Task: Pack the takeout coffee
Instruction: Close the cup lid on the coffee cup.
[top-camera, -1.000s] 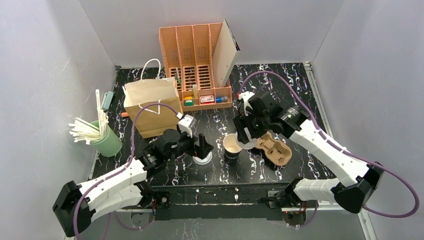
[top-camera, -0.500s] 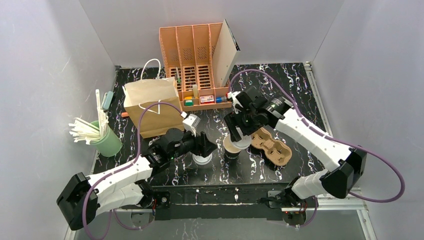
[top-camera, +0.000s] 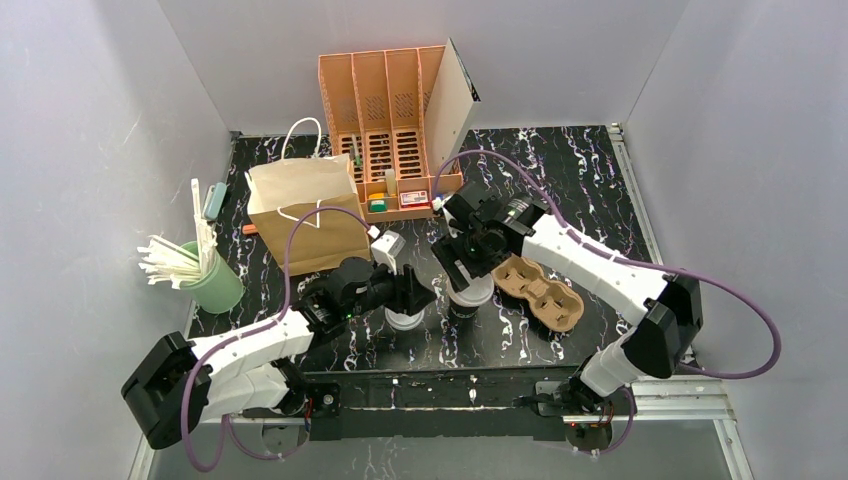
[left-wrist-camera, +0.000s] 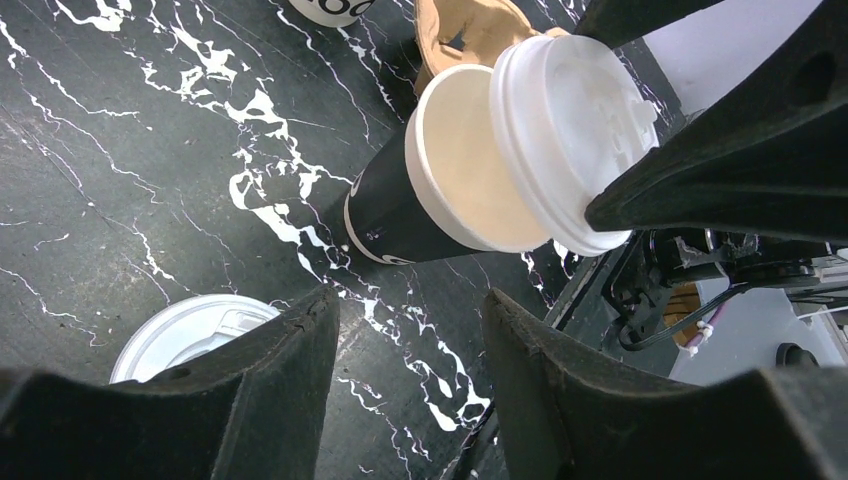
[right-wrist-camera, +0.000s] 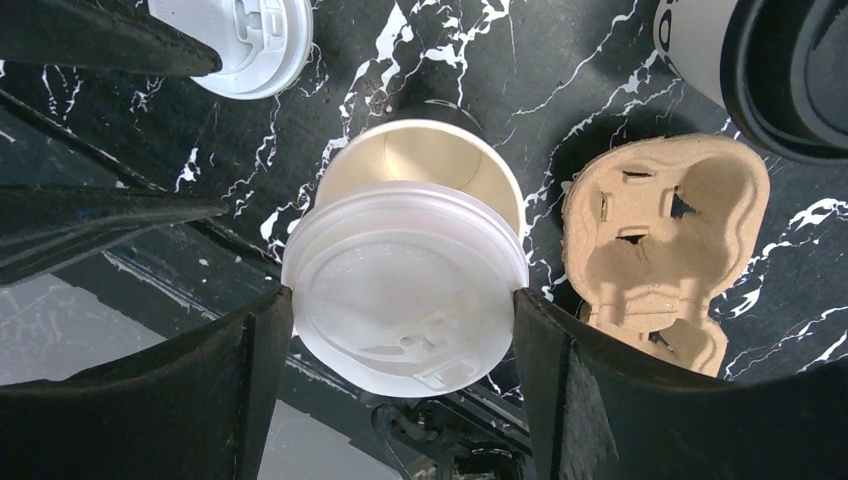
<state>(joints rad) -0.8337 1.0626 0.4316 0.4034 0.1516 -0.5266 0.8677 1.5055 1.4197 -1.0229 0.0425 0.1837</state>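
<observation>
Right gripper (right-wrist-camera: 403, 335) clamped on white lid (right-wrist-camera: 400, 285), partly over open cup (left-wrist-camera: 465, 160) near desk's front edge, centre.
Left gripper (left-wrist-camera: 410, 330) wide, above second white lid (left-wrist-camera: 185, 335). Desk (left-wrist-camera: 120, 180) black marble-print; plain grey walls (top-camera: 90, 120) on three sides.

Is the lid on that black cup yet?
Off. The right hand holds the white lid partly over the black cup, whose cream inside shows uncovered.
</observation>
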